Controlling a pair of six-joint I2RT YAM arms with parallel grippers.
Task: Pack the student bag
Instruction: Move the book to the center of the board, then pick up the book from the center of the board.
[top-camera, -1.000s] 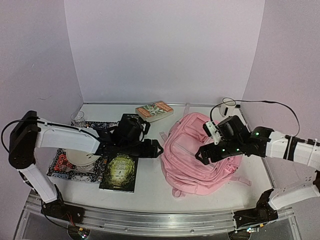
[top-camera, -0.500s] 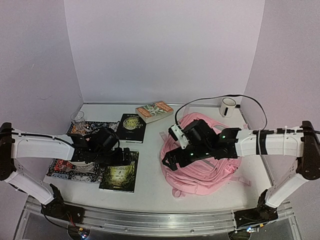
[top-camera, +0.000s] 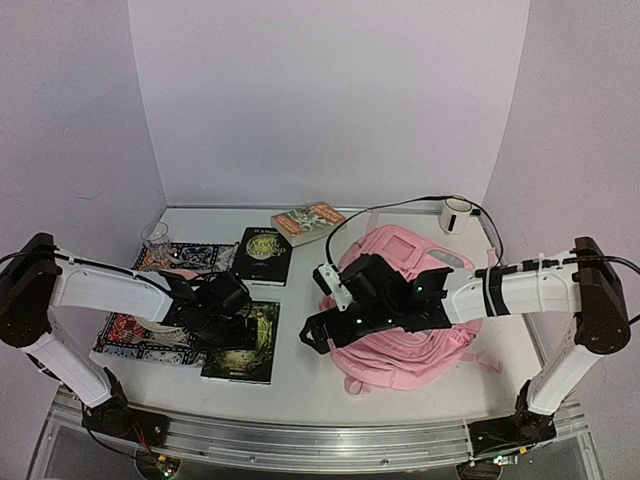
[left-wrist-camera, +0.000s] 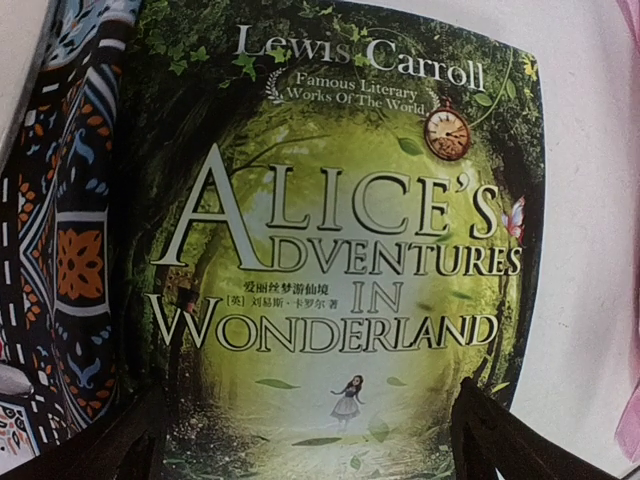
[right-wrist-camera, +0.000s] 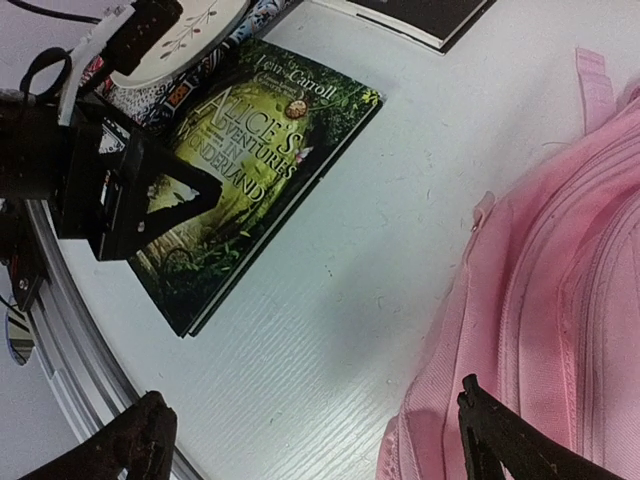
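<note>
The student bag (top-camera: 400, 350), a soft pink backpack, lies flat at the right of the table. My right gripper (top-camera: 315, 335) hovers open at its left edge. In the right wrist view one finger is over the white table and the other over the pink fabric (right-wrist-camera: 560, 260), with nothing between them (right-wrist-camera: 315, 440). A green "Alice's Adventures in Wonderland" book (top-camera: 245, 355) lies flat left of the bag. My left gripper (top-camera: 238, 330) hangs open just above its cover (left-wrist-camera: 330, 250), fingers (left-wrist-camera: 490, 430) spread over the cover's lower part.
A black book (top-camera: 265, 255) and an orange-and-green book (top-camera: 308, 222) lie farther back. A white mug (top-camera: 455, 213) stands at the back right and a glass (top-camera: 155, 237) at the back left. A patterned cloth (top-camera: 135, 340) carries a white plate (right-wrist-camera: 180, 25) beside the green book.
My left gripper moved left and a little forward from beside the bag's left edge to above the green book. My right gripper swept left across the bag to its left edge. Both opened wider.
</note>
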